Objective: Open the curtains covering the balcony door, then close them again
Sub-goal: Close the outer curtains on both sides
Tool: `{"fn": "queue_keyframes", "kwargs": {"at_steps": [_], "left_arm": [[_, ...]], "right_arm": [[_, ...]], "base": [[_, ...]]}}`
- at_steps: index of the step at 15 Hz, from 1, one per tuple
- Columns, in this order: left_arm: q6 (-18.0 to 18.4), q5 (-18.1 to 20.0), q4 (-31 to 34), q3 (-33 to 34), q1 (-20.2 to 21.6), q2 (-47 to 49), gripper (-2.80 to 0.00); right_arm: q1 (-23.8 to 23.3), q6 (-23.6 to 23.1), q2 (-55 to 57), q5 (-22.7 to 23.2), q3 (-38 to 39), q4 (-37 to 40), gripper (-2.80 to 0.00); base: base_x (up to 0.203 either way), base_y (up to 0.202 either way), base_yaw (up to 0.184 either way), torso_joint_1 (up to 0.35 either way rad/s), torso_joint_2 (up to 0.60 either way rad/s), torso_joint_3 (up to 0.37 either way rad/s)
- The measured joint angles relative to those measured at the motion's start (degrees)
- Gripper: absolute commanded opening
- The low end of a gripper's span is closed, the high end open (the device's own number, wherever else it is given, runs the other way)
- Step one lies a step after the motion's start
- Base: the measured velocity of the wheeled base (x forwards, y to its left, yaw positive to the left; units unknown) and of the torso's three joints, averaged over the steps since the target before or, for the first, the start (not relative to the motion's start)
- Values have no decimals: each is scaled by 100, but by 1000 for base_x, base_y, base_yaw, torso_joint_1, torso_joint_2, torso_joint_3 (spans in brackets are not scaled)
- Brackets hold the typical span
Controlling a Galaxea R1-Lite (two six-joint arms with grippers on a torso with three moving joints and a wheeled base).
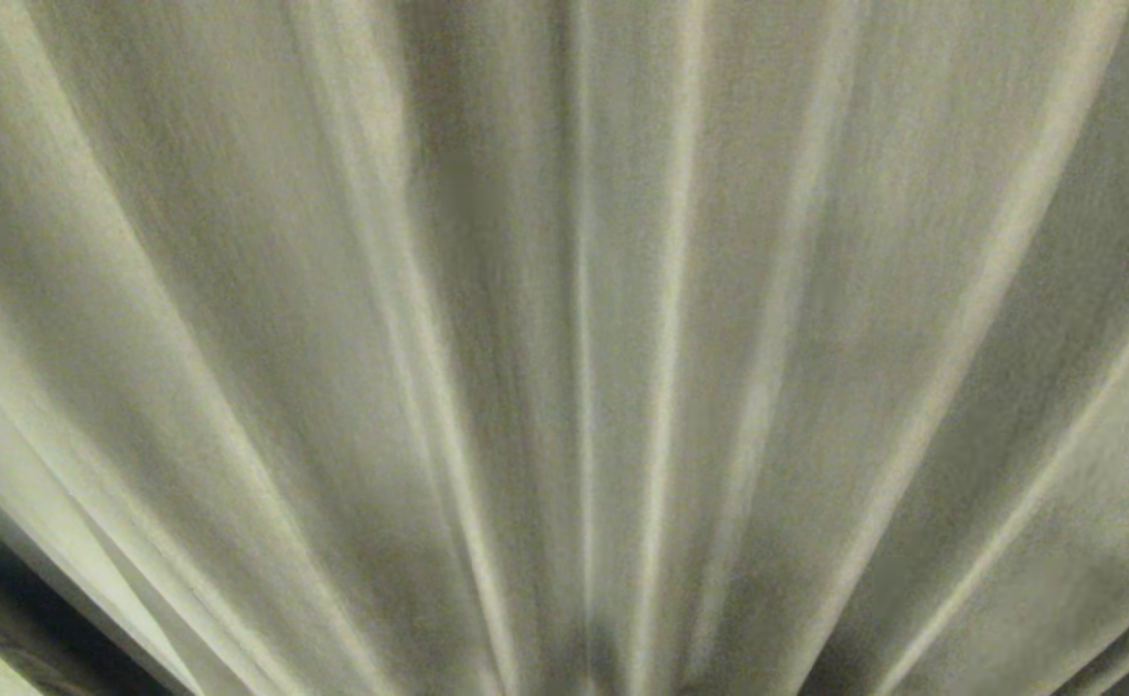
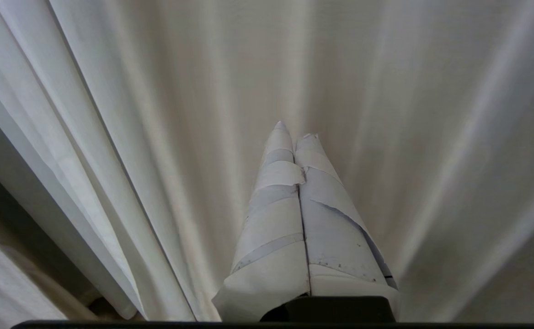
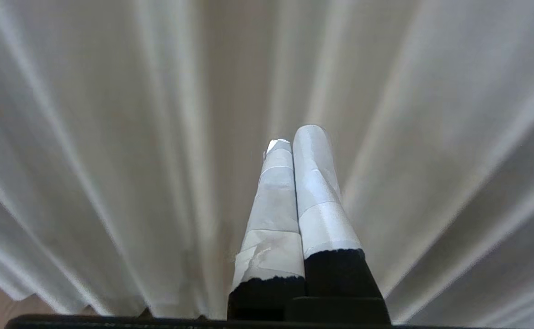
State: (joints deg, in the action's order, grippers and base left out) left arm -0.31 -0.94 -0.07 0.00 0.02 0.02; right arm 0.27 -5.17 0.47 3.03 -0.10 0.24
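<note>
the curtains fill the whole head view, hanging shut in long cream folds, with a dark gap low at about 8 o'clock. the left gripper has its two taped fingers pressed together, holds nothing, and points at the folds. the right gripper is the same, fingers together and empty, facing the cloth.

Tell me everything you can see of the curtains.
The curtains are cream-white woven fabric hanging in long vertical folds, drawn shut and filling the head view. At the lower left of that view a panel edge gives onto a dark gap. Both wrist views show the same folds ahead of the left gripper and right gripper; neither grips them.
</note>
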Motion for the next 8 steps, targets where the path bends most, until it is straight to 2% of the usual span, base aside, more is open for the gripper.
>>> {"fn": "queue_keyframes", "kwargs": {"at_steps": [8], "left_arm": [[9,-2,0,-2,-2,0,-280]], "right_arm": [[0,2,-37,0,0,0,-280]], "base": [[0,0,0,0,0,0]]}}
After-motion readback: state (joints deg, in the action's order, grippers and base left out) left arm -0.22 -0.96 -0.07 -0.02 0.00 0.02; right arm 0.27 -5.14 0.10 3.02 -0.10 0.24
